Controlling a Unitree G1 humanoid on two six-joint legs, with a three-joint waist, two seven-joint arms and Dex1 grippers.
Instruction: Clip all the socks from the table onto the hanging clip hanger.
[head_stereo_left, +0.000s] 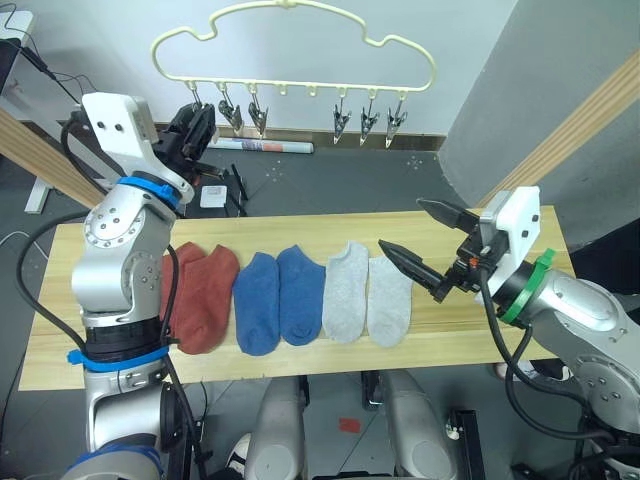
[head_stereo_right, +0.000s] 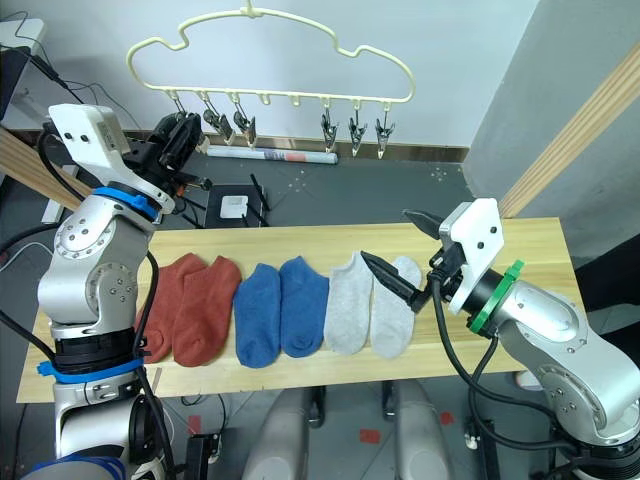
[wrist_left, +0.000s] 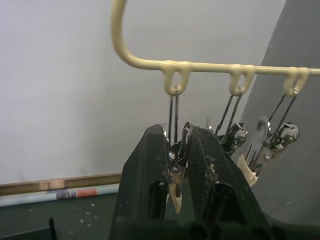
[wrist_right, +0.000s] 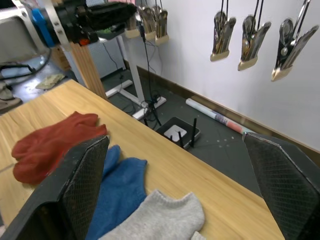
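Socks (head_stereo_left: 290, 295) lay flat in row on desk (head_stereo_left: 470, 345), six, none clipped yet: rust-red pair (head_stereo_left: 200, 295), blue pair (head_stereo_left: 272, 298), grey pair (head_stereo_left: 368, 293). Right end effector (head_stereo_left: 425, 245) hovered spread wide, empty, just beside grey pair; nearest grey sock at its 9 o'clock, long axis running 12-to-6 across desk. Right arm nearer socks. Left end effector (wrist_left: 179, 165) raised, closed on clip (wrist_left: 175, 182) at left end of clip hanger (head_stereo_left: 290, 40), at 12 o'clock above row.
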